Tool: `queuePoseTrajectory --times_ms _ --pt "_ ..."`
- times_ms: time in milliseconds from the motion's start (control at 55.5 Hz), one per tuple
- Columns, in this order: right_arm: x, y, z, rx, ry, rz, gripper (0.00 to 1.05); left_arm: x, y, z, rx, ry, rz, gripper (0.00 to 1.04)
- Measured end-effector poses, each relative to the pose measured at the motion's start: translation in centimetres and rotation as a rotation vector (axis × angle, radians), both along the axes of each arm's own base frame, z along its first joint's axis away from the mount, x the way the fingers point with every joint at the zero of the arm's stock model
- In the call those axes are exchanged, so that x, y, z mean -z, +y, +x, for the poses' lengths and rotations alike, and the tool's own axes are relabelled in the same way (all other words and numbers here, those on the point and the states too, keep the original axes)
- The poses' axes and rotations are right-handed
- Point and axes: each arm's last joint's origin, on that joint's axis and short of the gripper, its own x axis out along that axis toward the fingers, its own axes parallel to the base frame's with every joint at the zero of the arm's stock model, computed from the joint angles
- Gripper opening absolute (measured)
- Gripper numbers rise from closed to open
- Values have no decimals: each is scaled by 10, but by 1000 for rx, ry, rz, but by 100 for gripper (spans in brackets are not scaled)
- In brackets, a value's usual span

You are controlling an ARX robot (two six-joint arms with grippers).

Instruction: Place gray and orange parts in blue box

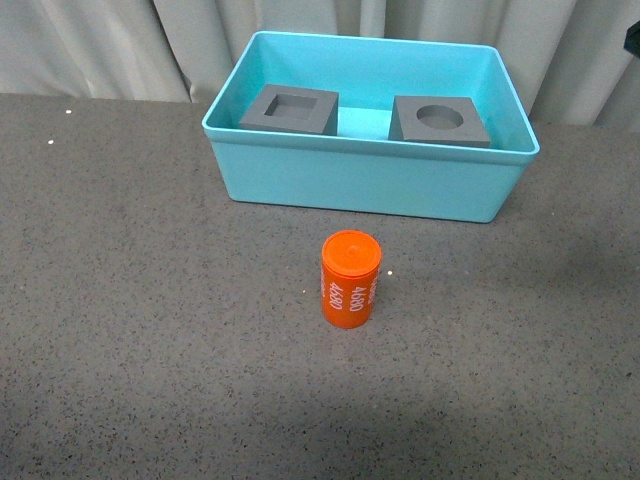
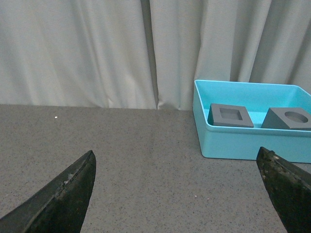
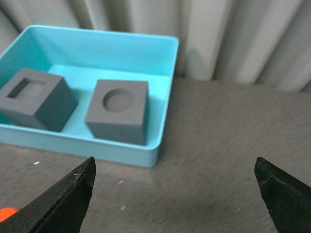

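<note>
— Pale curtain [image 1: 100, 40] behind, speckled grey worktop [image 1: 150, 350] below. Where are the parts?
— In the blue box [image 1: 370, 190] at twelve o'clock: the square-recess cube [image 1: 290, 108] at nine, the round-recess cube [image 1: 440, 120] at three, seemingly flat, though the wall hides their bases. The orange cylinder [image 1: 350, 280] stands upright outside, at the box's six.
— Jaws?
— Left gripper [image 2: 176, 153] and right gripper [image 3: 175, 160]: both spread wide, empty.
</note>
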Motion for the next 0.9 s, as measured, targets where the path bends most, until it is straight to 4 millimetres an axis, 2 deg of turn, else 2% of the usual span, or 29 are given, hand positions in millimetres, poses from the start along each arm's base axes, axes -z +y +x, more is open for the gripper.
queuePoseTrajectory --times_ms 72,180,342,415,577,901 --pt "-1 7 3 -64 6 -75 95 0 0 0 0 0 0 98" --pt "2 26 12 -230 124 -121 95 0 0 0 0 0 0 98" --pt "17 69 20 -479 383 -159 95 0 0 0 0 0 0 98" --pt "25 86 21 -541 447 -177 95 0 0 0 0 0 0 98" --pt "49 111 24 -587 525 -252 95 0 0 0 0 0 0 98" --pt "75 137 37 -604 590 -289 95 0 0 0 0 0 0 98"
